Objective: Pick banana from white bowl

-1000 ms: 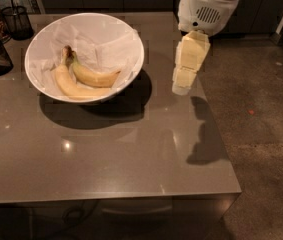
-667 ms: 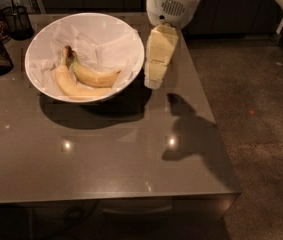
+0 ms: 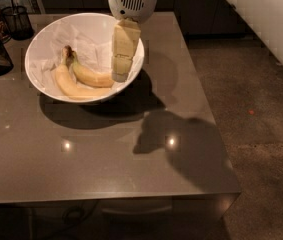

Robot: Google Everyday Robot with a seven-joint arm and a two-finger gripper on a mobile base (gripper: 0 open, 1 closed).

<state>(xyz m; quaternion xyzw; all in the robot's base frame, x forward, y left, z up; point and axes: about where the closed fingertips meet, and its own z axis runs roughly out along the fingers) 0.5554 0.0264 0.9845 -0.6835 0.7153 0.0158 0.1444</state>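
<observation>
Swinging left from outside the white bowl (image 3: 33, 51), my gripper (image 3: 120, 73) now hangs just inside its right rim; it is wide open. The banana (image 3: 92, 78) lies mid-bowl, untouched, so I am approaching and must next descend to straddle it.

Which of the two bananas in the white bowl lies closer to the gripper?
The deeper yellow banana, whose tip ends right beside the gripper at the white bowl's right side. The paler banana lies farther to the left.
</observation>
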